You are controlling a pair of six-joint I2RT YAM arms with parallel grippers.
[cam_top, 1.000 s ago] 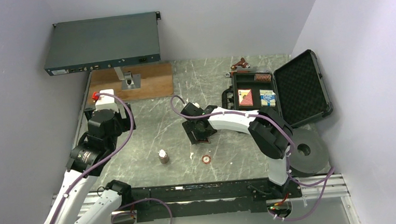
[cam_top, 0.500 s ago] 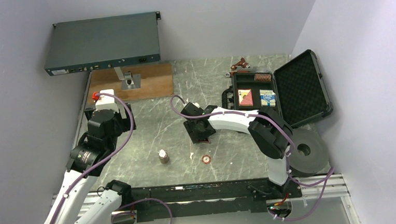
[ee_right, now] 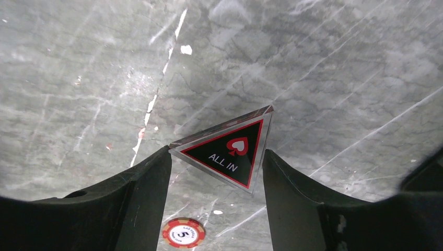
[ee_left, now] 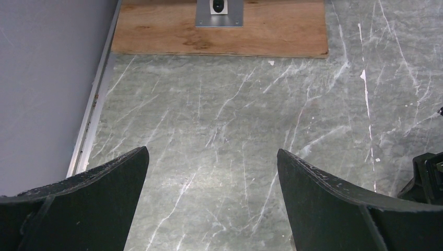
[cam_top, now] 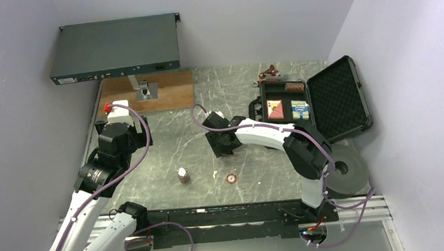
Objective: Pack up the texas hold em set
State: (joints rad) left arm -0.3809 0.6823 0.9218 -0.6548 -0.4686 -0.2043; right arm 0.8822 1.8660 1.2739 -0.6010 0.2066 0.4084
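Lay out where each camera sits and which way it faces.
Top external: above, behind the bases, looking down on table, left arm, right arm, open briefcase.
Left wrist: on the left arm, facing the wooden board; open left end effector shows.
Right wrist: looks down past the right end effector holding the ALL IN triangle.
Shared: top and right wrist both show the red chip.

Briefcase (cam_top: pixel 328 98): set at the right rear of the table (cam_top: pixel 168 140), with its lid laid open to the right.
Card decks (cam_top: pixel 275 109): seated side by side in the briefcase base.
Wrench (cam_top: pixel 270 72): laid just behind the briefcase.
Triangle piece (ee_right: pixel 230 151): clamped between the fingers of the right gripper (ee_right: pixel 217 157), mid-table, left of the briefcase.
Chip (ee_right: pixel 182 232): laid flat on the table, nearer than the triangle piece.
Rack box (cam_top: pixel 115 49): raised at the left rear, above the wooden board (ee_left: pixel 172 31).
Left gripper (ee_left: pixel 211 178): placed before the wooden board, near the left table edge.
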